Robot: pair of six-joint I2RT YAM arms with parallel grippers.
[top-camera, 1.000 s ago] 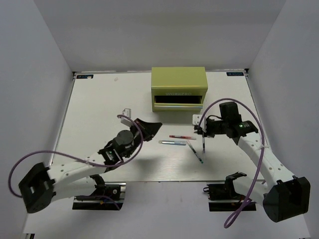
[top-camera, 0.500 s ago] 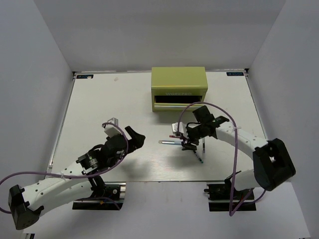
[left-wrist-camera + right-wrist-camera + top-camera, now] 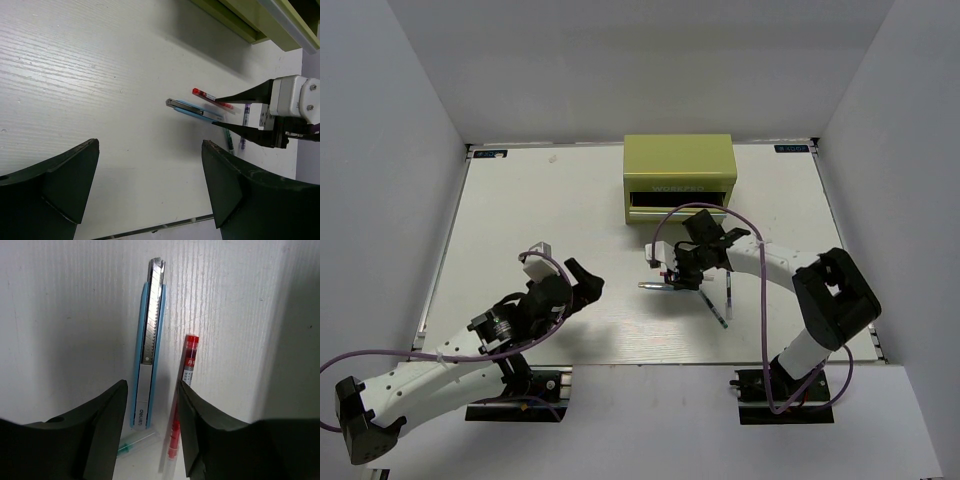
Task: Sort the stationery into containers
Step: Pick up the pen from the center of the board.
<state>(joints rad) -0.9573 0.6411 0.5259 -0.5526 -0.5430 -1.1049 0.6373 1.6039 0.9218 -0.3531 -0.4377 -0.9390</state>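
Observation:
The yellow-green chest [image 3: 680,178] stands at the back middle, and its edge [image 3: 235,17] shows in the left wrist view. In front of it lie a red pen [image 3: 185,385], a light blue cutter-like one [image 3: 149,340], a dark green pen [image 3: 717,310] and a purple pen [image 3: 729,285]. My right gripper [image 3: 152,405] is low over the table and open. Its fingers straddle the blue one's rear end, and one finger [image 3: 200,430] covers part of the red pen. My left gripper [image 3: 565,268] hovers open and empty to the left of the pens.
The chest's front shows a dark drawer slot [image 3: 680,203]. White walls enclose the table on three sides. The near table edge [image 3: 150,229] shows at the bottom of the left wrist view. The right arm's purple cable [image 3: 690,212] loops above the pens.
My left gripper has opened, and its arm has drawn back toward the near left. My right gripper has swung left from the purple pen to over the blue and red ones.

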